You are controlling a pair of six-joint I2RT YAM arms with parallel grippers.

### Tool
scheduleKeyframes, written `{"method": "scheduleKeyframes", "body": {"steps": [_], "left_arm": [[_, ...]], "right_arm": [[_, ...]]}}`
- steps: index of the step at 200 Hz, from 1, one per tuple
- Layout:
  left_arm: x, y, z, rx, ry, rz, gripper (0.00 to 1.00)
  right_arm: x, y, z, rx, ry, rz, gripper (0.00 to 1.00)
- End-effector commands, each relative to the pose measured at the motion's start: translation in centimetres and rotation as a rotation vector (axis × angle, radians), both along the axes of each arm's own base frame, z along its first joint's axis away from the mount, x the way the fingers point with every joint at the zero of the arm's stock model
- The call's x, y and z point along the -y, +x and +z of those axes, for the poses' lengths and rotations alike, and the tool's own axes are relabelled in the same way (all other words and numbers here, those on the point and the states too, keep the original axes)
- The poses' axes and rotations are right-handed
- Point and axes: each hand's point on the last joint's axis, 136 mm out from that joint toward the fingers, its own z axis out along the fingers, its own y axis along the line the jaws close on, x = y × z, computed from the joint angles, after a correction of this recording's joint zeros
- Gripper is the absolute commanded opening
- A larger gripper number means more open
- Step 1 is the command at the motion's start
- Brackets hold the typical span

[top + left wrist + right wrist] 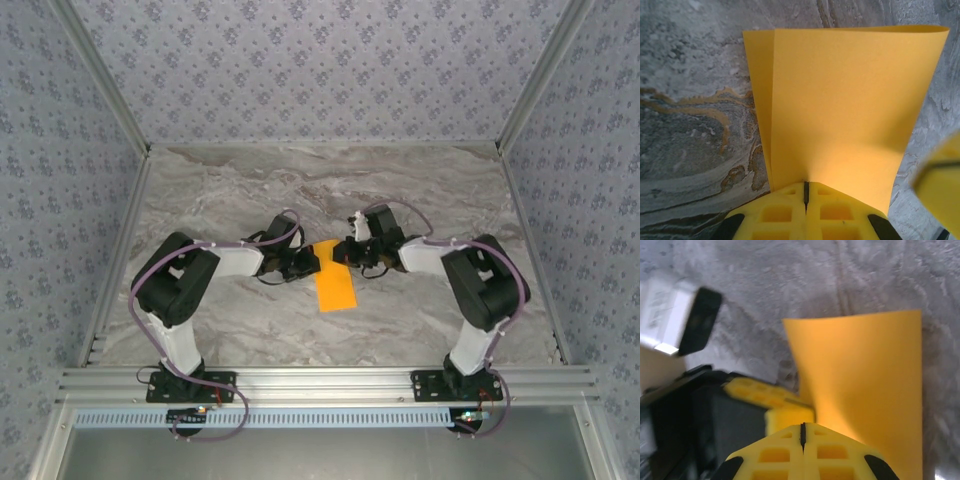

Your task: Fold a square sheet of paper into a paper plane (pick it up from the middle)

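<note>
Both the left end effector (805,192) and the right end effector (802,432) are clamped on the far end of the square sheet of paper (335,285), folded double and hanging ahead of each above the desk (250,330). Risk: unequal pull between the two could skew the fold or tear the thin sheet.

Both hands (318,258) (345,255) pinch the folded orange paper (335,288) above the marble table (240,190).

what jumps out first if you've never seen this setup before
The bright orange sheet of paper at mid-table, folded over on itself, against the grey marble table. Both arms meet at its far end, the left gripper and right gripper each shut on it with yellow fingers.
</note>
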Motion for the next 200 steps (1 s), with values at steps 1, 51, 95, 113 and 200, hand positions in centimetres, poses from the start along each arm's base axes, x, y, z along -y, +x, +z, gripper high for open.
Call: {"method": "scheduleKeyframes", "body": {"steps": [1, 51, 95, 113, 200], "left_arm": [[-6.1, -4.1, -6.8, -0.186, 0.298, 0.044, 0.0], [-6.6, -4.6, -7.2, -0.21, 0.314, 0.063, 0.0], [-7.5, -5.8, -8.1, -0.238, 0.334, 0.079, 0.0], [-7.4, -5.8, -8.0, -0.234, 0.329, 0.075, 0.0], [-6.9, -5.3, -7.3, -0.211, 0.319, 0.068, 0.0]], "right_arm": [[-1.0, 1.4, -0.5, -0.015, 0.018, -0.01, 0.0], [2.2, 2.7, -4.0, -0.061, -0.01, -0.109, 0.0], [7.3, 4.1, -5.5, -0.08, -0.061, -0.24, 0.0], [7.4, 4.7, -3.7, -0.039, -0.052, -0.255, 0.0], [0.8, 4.8, -1.5, -0.003, -0.033, -0.144, 0.0]]}}
